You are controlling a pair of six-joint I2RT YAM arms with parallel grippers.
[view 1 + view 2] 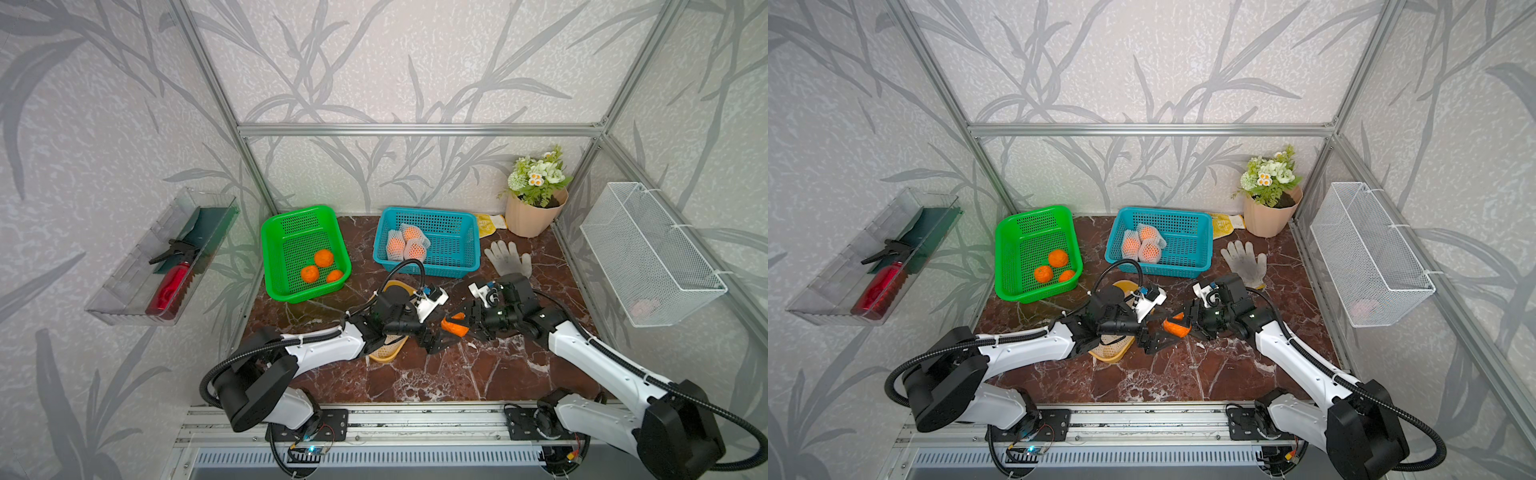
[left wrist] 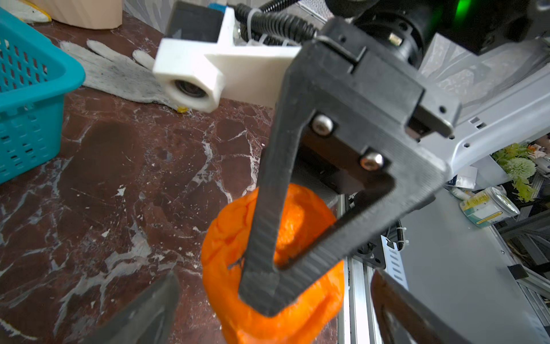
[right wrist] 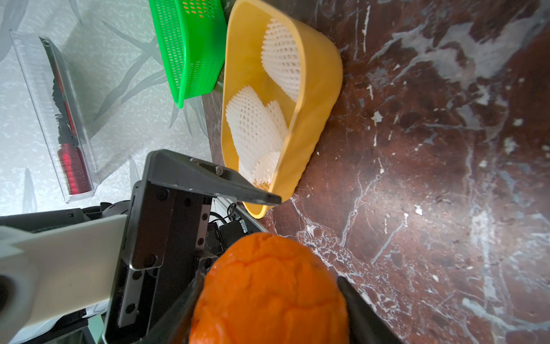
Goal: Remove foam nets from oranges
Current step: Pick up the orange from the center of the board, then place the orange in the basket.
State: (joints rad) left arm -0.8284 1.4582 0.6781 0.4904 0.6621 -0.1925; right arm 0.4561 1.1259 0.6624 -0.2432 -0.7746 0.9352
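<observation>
Just below frame centre, the right jaws gripped a bare orange (image 1: 453, 327), partly closed around it over the tabletop (image 1: 436, 382); the left jaws gaped wide and empty beside it. A loose hold could let it slip and roll off.

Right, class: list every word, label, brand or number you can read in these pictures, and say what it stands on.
No text can be read anywhere.
Yellow packet beside the flower pot: some print, too small to read.
Jar in the left wrist view: yellow label, too blurred to read.
</observation>
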